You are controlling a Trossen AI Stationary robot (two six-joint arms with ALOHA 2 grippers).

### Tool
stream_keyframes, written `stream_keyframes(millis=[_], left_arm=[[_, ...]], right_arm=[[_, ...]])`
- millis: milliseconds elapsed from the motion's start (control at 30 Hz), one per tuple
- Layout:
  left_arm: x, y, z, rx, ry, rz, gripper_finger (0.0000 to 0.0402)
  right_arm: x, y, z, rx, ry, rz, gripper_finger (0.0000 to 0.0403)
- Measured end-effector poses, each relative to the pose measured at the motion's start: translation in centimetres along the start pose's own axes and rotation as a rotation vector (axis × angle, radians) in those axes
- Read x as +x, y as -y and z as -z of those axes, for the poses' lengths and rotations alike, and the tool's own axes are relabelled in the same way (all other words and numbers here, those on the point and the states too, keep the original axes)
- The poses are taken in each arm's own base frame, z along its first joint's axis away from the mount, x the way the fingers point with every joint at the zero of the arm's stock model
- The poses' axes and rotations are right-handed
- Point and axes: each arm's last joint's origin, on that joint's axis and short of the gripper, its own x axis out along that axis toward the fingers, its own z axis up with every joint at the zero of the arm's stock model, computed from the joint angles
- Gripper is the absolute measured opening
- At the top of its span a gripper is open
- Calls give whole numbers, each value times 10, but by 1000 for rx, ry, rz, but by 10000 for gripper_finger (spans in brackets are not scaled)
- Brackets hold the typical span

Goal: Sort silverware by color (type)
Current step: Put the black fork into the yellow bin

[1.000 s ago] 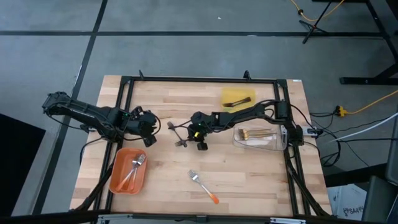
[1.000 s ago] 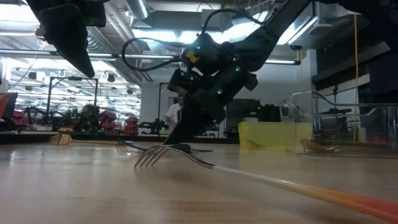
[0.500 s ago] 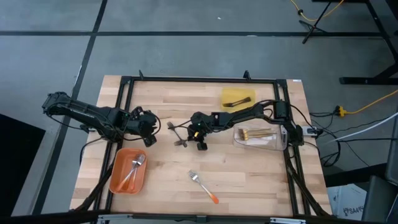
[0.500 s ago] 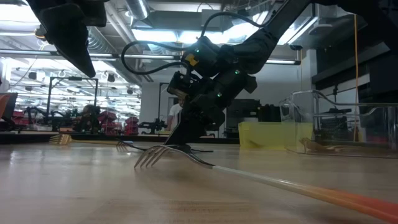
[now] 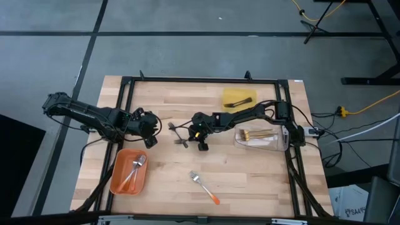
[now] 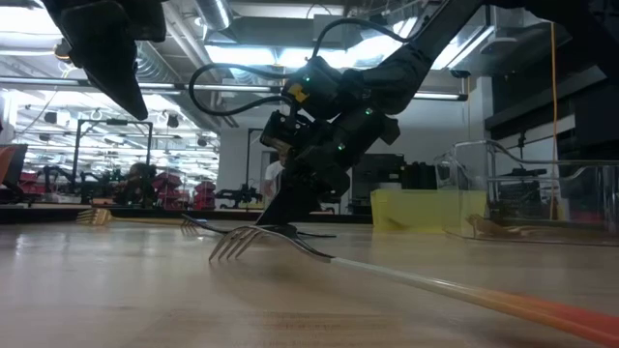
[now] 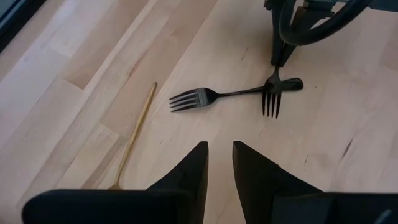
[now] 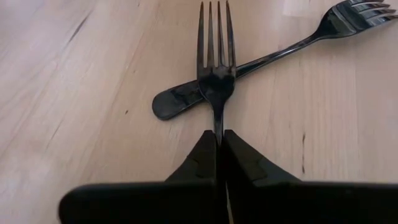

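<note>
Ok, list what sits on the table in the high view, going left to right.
Orange tray holding forks → left gripper → dark forks at the right gripper → orange-handled fork → yellow tray → clear tray.

The table (image 5: 250, 169) is pale, matt wood planking with visible grain. Both black forks (image 8: 216, 68) (image 7: 230, 94) look like glossy dark metal (they catch highlights), the gripper fingers (image 8: 205, 163) matt black.

A light wooden butcher-block table (image 5: 250, 169) is set on a grey floor (image 5: 187, 50) marked with dark lines. Yellow cables (image 5: 375, 103) are laid across it. Beyond, bright ceiling strip lights (image 6: 242, 53) and exposed ducts are seen.
</note>
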Motion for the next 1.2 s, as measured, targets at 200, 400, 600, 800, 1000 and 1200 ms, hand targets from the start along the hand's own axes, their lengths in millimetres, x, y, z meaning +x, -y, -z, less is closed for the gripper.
stream_keyframes(millis=[200, 400, 600, 800, 1000, 1200], left_arm=[[0, 0, 0, 0, 0, 0, 68], [0, 0, 0, 0, 0, 0, 68], [0, 0, 0, -22, 0, -1, 68], [0, 0, 0, -24, 0, 0, 68], [0, 0, 0, -25, 0, 0, 68], [0, 0, 0, -28, 4, 3, 68]], right_arm=[[0, 0, 0, 1, 3, 1, 3], [-9, -1, -7, -1, 11, 2, 3], [-39, -2, -28, -14, 65, 13, 2], [-72, 5, -40, -7, 80, 40, 2], [-109, 13, -48, 13, 84, 72, 1], [-149, 22, -53, 32, 108, 116, 1]])
